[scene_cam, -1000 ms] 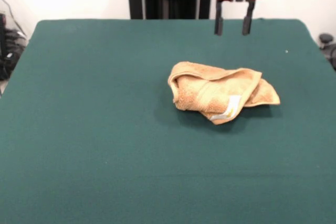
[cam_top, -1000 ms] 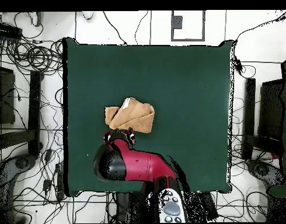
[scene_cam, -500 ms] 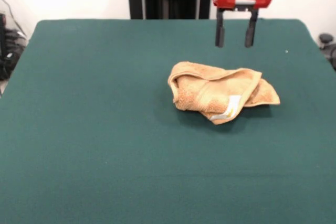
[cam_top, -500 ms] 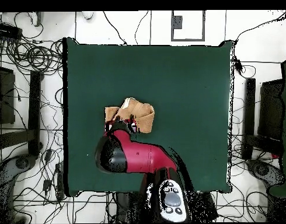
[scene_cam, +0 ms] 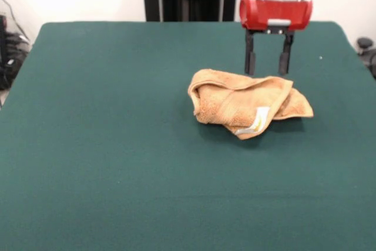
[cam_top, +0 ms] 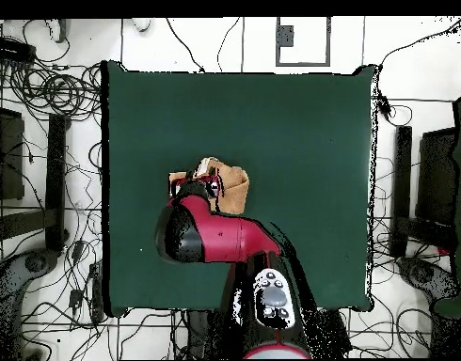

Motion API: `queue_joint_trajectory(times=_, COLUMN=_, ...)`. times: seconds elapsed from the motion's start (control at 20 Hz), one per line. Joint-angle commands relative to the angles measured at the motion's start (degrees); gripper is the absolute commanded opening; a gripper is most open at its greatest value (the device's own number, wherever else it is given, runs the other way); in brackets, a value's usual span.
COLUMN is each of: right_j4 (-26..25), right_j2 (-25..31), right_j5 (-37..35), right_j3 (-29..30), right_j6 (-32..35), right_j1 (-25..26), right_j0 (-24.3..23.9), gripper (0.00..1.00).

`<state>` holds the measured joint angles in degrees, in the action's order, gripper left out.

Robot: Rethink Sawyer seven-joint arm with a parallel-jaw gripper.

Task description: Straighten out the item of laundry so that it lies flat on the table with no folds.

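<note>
Cables [cam_top: 46, 89] litter the floor round the table [scene_cam: 106, 145]; nothing else on the felt. Towel [scene_cam: 247, 103] sits bunched w/ folds, right of centre in front view, white-yellow tag [scene_cam: 258, 119] facing the near edge. Arm [cam_top: 220, 243] covers part of the towel from overhead. Gripper [scene_cam: 267, 63] points down at a tilt, fingers spread apart, empty, tips just above the towel's far edge.

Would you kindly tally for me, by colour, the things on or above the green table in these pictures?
Tan or golden-orange: 1, the crumpled towel with a white-yellow tag
Dark green: 1, the table
Red and black: 1, the gripper, open above the towel's far edge
Total: 3
</note>
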<state>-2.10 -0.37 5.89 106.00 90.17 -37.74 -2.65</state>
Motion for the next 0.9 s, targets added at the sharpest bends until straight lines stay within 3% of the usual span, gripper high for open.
queue_joint_trajectory(times=0.05, right_j4=-0.75, right_j2=6.45, right_j5=-1.41, right_j3=-3.28, right_j6=8.24, right_j1=5.53, right_j0=0.33, gripper=1.0)
queue_joint_trajectory(times=0.9, right_j4=0.36, right_j2=14.72, right_j5=-2.5, right_j3=1.07, right_j6=11.46, right_j1=4.79, right_j0=-4.67, gripper=1.0)
